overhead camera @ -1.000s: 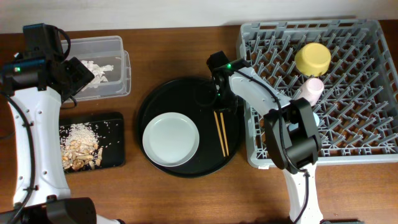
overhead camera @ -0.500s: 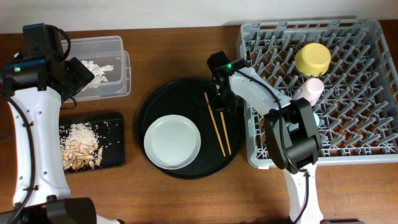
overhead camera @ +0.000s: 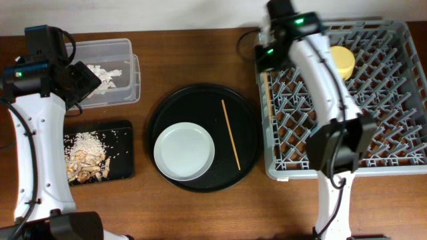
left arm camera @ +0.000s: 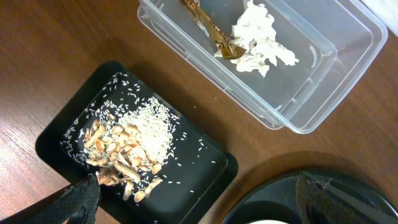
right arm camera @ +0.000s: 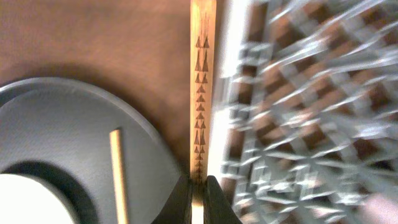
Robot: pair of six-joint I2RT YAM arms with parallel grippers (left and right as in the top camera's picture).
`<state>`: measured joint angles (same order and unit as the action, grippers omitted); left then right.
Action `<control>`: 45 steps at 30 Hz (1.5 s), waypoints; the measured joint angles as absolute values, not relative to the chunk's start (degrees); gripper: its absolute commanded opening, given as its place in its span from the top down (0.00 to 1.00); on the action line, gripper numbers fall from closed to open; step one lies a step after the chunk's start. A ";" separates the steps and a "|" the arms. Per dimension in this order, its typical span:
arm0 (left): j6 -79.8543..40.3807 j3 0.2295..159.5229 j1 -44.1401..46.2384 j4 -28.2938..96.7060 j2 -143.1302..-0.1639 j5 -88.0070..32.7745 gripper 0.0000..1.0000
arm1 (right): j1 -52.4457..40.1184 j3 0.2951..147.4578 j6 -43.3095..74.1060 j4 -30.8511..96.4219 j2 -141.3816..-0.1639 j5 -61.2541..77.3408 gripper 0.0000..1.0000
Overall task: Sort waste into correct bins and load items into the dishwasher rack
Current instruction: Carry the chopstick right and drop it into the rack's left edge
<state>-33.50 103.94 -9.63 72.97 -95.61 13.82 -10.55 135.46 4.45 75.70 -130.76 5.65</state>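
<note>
My right gripper (overhead camera: 267, 59) (right arm camera: 198, 186) is shut on one wooden chopstick (right arm camera: 203, 93), held over the left edge of the grey dishwasher rack (overhead camera: 373, 127) (right arm camera: 298, 124). The second chopstick (overhead camera: 231, 133) (right arm camera: 118, 174) lies on the round black tray (overhead camera: 200, 100), beside the pale grey plate (overhead camera: 183, 150). The yellow bowl (overhead camera: 345, 61) sits in the rack. My arm hides the cups. My left gripper (overhead camera: 83, 83) (left arm camera: 199, 214) is open and empty above the clear tub (overhead camera: 130, 70) (left arm camera: 311, 93), which holds white paper (left arm camera: 258, 37) and a brown-gold wrapper (left arm camera: 208, 28). Rice and food pieces (left arm camera: 140, 134) lie in the shallow black tray (overhead camera: 123, 163) (left arm camera: 205, 174).
The round black tray (left arm camera: 280, 196) lies between the bins and the rack. Bare wooden table (overhead camera: 200, 53) shows behind it and along the front edge. The rack's upright prongs fill the right side.
My right gripper has lifted one chopstick off the round tray and carried it up and right to the rack's left edge. The other chopstick stays on the tray. The left arm has not moved.
</note>
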 measured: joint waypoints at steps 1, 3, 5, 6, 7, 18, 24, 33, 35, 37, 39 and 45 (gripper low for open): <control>-33.50 103.94 -9.63 72.99 -95.61 13.80 0.01 | -8.88 136.11 3.14 75.66 -130.76 5.65 0.96; -33.50 103.94 -9.63 72.97 -95.61 13.80 0.01 | -6.24 136.22 1.74 75.70 -130.76 5.63 0.96; -33.50 103.94 -9.63 72.97 -95.61 13.82 0.01 | -4.27 136.22 0.82 75.57 -130.76 5.63 0.96; -33.50 103.94 -9.63 72.99 -95.61 13.82 0.01 | -3.77 136.22 0.64 75.31 -130.76 5.63 0.96; -33.50 103.94 -9.63 72.97 -95.61 13.82 0.01 | -3.57 136.18 0.43 75.09 -130.76 5.63 0.96; -33.50 103.94 -9.63 72.99 -95.61 13.82 0.01 | -5.08 136.16 -0.01 74.78 -130.78 7.66 0.92; -33.50 103.94 -9.63 72.97 -95.61 13.82 0.01 | -5.08 136.16 1.61 75.18 -130.80 8.21 0.88; -33.50 103.94 -9.63 72.97 -95.61 13.82 0.01 | -5.67 136.11 2.15 76.79 -132.97 9.17 0.76; -33.50 103.94 -9.63 72.97 -95.61 13.82 0.01 | -5.69 136.07 2.22 77.97 -133.25 10.55 0.76; -33.50 103.94 -9.63 72.97 -95.61 13.82 0.01 | -5.69 136.07 2.33 78.91 -133.25 12.56 0.76; -33.50 103.94 -9.63 72.99 -95.61 13.82 0.01 | -5.74 136.07 2.39 80.49 -133.23 16.49 0.76; -33.50 103.94 -9.63 72.99 -95.61 13.82 0.01 | -8.19 136.07 2.48 84.66 -133.01 22.39 0.66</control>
